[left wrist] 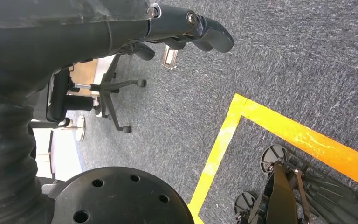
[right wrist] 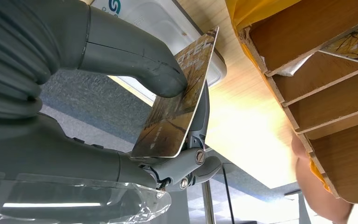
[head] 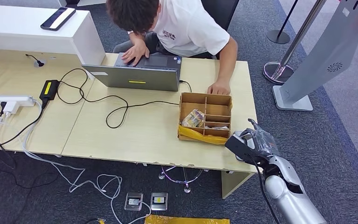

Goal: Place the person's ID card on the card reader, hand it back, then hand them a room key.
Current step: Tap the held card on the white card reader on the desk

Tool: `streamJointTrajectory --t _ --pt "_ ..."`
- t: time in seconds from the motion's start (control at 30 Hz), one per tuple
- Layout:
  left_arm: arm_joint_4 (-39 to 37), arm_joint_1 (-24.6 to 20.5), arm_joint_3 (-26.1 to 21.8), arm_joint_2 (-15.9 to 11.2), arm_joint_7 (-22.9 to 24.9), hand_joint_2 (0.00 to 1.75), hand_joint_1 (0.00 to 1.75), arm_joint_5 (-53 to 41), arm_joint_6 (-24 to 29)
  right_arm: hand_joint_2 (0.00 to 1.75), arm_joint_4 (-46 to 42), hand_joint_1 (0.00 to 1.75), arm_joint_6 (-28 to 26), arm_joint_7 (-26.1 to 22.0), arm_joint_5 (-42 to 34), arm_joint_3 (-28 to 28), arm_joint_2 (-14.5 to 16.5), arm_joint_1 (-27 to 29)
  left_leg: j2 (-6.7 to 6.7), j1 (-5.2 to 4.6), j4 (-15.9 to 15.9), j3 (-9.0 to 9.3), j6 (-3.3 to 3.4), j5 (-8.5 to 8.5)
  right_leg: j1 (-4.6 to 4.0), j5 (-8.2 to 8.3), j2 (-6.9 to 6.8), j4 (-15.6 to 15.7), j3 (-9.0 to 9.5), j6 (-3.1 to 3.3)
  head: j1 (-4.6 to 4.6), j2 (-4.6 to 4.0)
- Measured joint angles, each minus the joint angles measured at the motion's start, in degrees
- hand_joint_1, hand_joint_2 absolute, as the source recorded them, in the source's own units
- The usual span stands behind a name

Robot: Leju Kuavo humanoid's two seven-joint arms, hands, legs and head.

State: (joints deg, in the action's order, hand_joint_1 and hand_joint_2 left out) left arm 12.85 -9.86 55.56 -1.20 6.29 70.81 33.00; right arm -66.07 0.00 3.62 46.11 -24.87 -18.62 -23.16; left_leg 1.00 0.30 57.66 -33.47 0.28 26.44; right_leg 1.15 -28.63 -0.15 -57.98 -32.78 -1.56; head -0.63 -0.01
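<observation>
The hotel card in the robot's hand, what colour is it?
Brown and golden, like autumn trees: the hotel card shows best in the right wrist view.

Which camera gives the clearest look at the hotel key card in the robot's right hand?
The right wrist view: the key card shows up close, pinched by the right hand between the thumb and darker fingers, its printed face legible. In the head view the right hand sits at the table's corner, but no card can be made out.
</observation>
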Motion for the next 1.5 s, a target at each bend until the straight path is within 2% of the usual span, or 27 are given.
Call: streamJointTrajectory --t 1.5 --pt "0.0 0.02 -1.44 0.61 1.36 1.75 0.0 2.22 1.56 1.75 5.01 1.75 -1.36 -1.17 -1.51 -0.02 0.38 -0.36 -0.04 0.0 0.0 0.05 0.0 0.0 0.0 0.01 0.02 0.0 0.03 0.0 0.01 -0.01"
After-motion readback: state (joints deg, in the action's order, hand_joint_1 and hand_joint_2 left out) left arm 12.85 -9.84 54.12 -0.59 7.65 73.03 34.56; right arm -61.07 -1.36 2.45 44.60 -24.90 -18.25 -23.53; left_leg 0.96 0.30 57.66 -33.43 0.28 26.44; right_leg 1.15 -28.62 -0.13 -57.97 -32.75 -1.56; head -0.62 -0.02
